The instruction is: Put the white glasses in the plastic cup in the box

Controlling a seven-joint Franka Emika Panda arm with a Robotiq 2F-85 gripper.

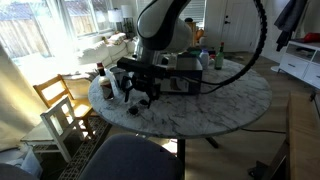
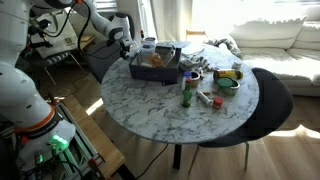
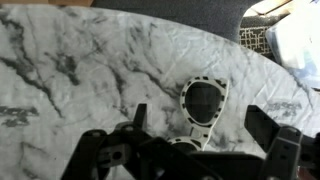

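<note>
The white glasses [image 3: 205, 103] lie flat on the marble table [image 3: 70, 70], one lens frame fully in sight and the other partly under the gripper body. My gripper [image 3: 203, 125] is open just above them, with one finger on each side and neither touching. In an exterior view the gripper [image 1: 140, 92] hangs low over the table's near-left part, left of the dark grey-blue box [image 1: 186, 72]. The grey plastic cup [image 1: 120, 74] stands upright left of the gripper, outside the box. The box [image 2: 155, 66] also shows in an exterior view, with things inside it.
A slim brown bottle with a red cap [image 1: 100, 72] stands beside the cup. A green bottle [image 2: 187, 94], a bowl [image 2: 228, 80] and small items stand on the table beyond the box. A wooden chair [image 1: 60, 105] and a dark stool [image 1: 130, 160] stand by the table's edge.
</note>
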